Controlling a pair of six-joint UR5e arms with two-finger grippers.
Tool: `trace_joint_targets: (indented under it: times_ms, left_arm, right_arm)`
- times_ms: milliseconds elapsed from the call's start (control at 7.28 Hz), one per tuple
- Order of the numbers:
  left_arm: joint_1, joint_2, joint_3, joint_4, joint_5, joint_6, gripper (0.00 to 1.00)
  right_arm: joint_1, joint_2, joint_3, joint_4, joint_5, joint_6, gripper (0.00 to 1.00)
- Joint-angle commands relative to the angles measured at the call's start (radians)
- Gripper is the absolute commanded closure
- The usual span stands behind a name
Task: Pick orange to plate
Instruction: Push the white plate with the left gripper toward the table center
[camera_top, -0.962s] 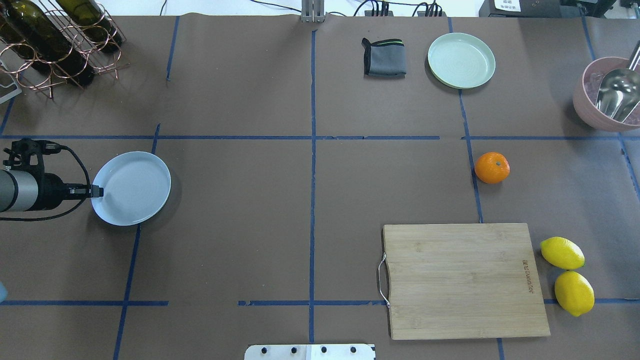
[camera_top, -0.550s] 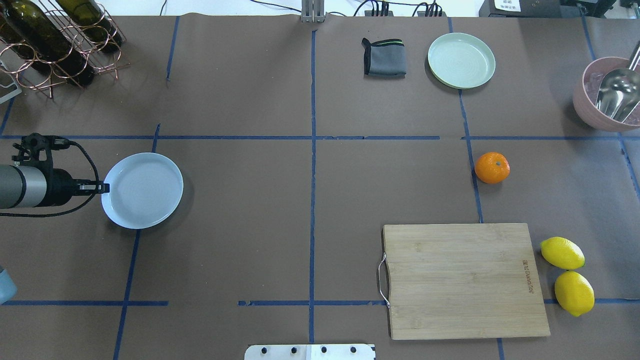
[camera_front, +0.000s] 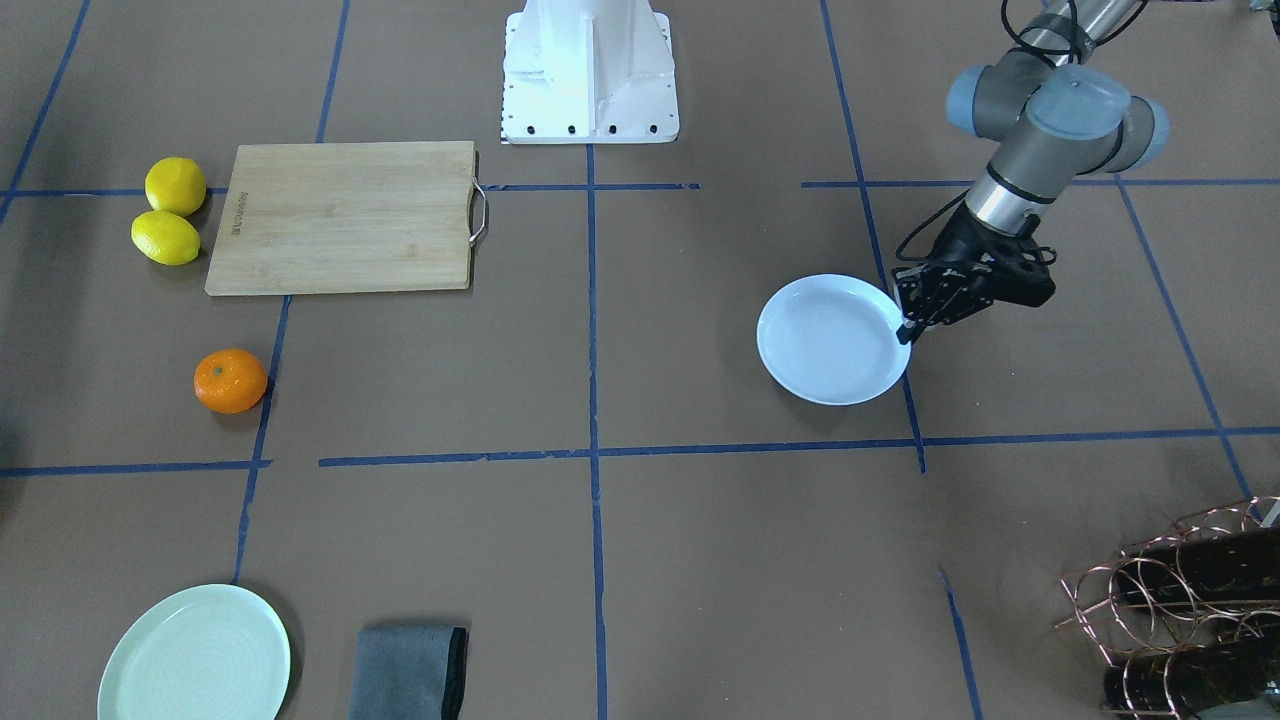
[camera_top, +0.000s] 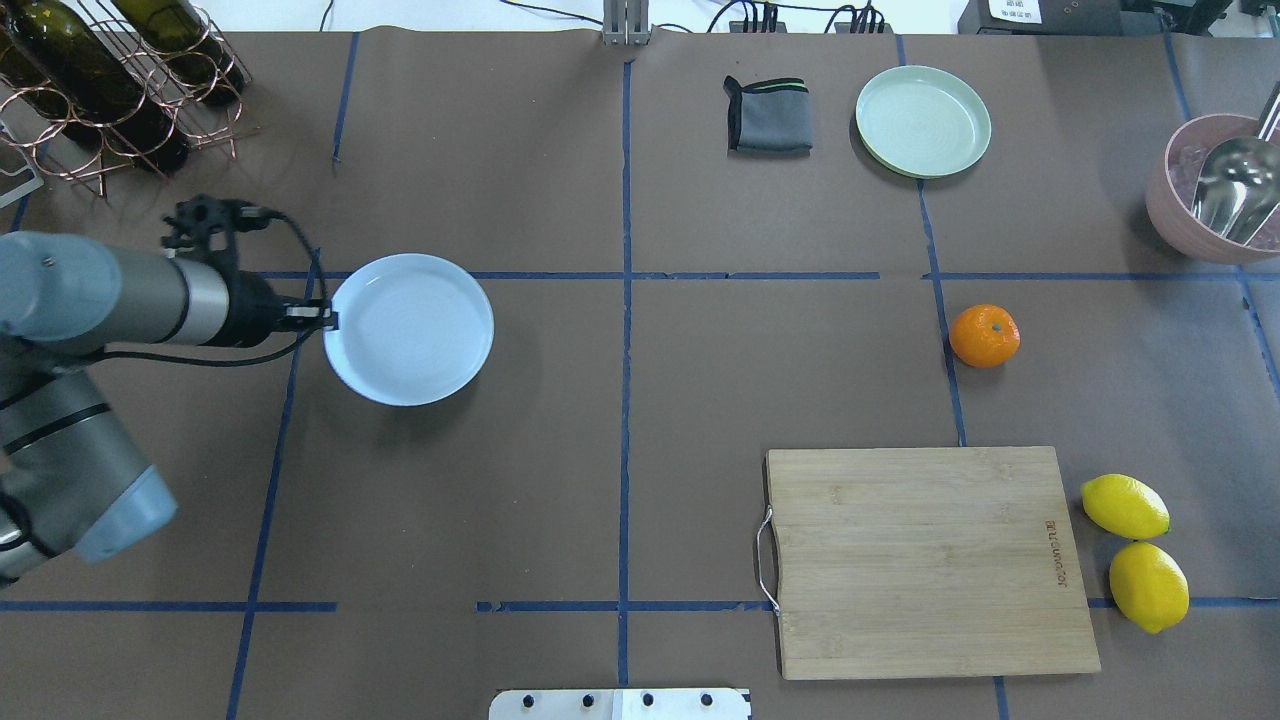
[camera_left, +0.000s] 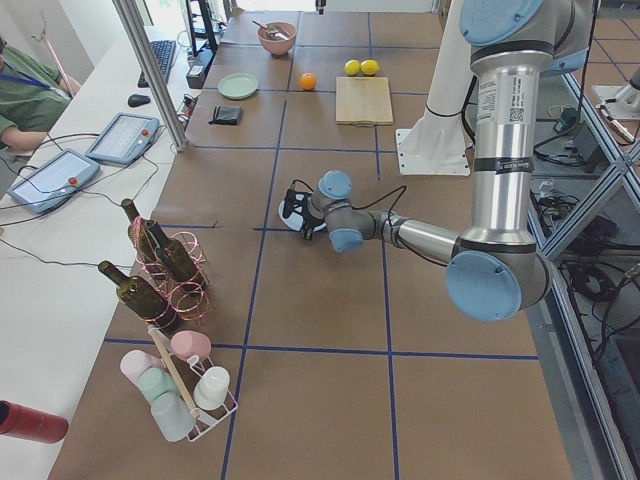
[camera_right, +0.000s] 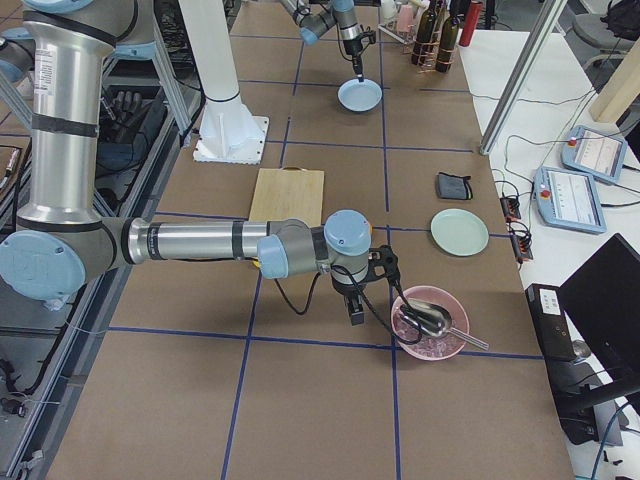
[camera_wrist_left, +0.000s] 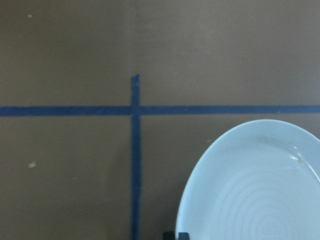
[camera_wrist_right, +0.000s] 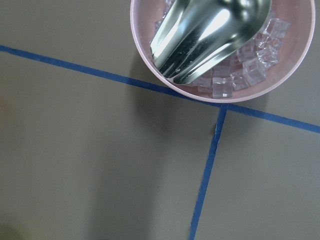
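Brown-paper tabletop (camera_top: 620, 440): flat and matte, squared off by blue tape lines (camera_top: 625, 400). We judge it will do little to stop a round fruit rolling.

Glossy plate (camera_top: 410, 330): it is on the robot's left half, near a tape crossing and well apart from the fruit. We take it to be hard, stiff, slick and breakable if dropped. Its raised rim should keep the fruit from rolling out. It is lifted clear of the paper.

Round orange (camera_top: 984, 336): it lies on the right half, just beside a tape line. The wooden board (camera_top: 925, 560) is on the robot's side of it, and the mint-green plate (camera_top: 922, 121) is farther off on the other. It lies apart from the two lemons (camera_top: 1124, 506). We expect it to be light and firm, with a slightly yielding, dimpled peel that grips well. It should be taken from above, across its widest middle, with a modest squeeze (the stem dimple faces up, so the sides are free).

Robot's left tool (camera_top: 325, 320): pinched narrow on the plate's rim, at the edge nearest its arm.

Robot's right tool (camera_right: 356, 312): seen only from the side camera, just beside the pink bowl (camera_right: 428, 322) of ice. We cannot tell how wide it stands. It is the nearer one to the orange.
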Motion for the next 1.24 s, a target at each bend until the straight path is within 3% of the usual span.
trace_joint_targets:
  times_ms: [0, 412, 824, 962, 1099]
  left_arm:
    - [0.065, -0.239, 0.121, 0.132, 0.006, -0.084, 1.0]
    - [0.162, -0.375, 0.218, 0.121, 0.095, -0.085, 1.0]
    - [0.168, -0.406, 0.26, 0.12, 0.095, -0.077, 0.98]
    - [0.169, -0.406, 0.258, 0.121, 0.095, -0.077, 0.41]
    - [0.169, -0.403, 0.254, 0.121, 0.095, -0.074, 0.0]
  right_arm:
    - [0.0, 0.0, 0.002, 0.0, 0.0, 0.0, 0.0]
    - [0.0, 0.003, 0.002, 0.0, 0.0, 0.0, 0.0]
    - [0.0, 0.003, 0.0, 0.0, 0.0, 0.0, 0.0]
    - [0.0, 0.003, 0.0, 0.0, 0.0, 0.0, 0.0]
    - [0.0, 0.006, 0.002, 0.0, 0.0, 0.0, 0.0]
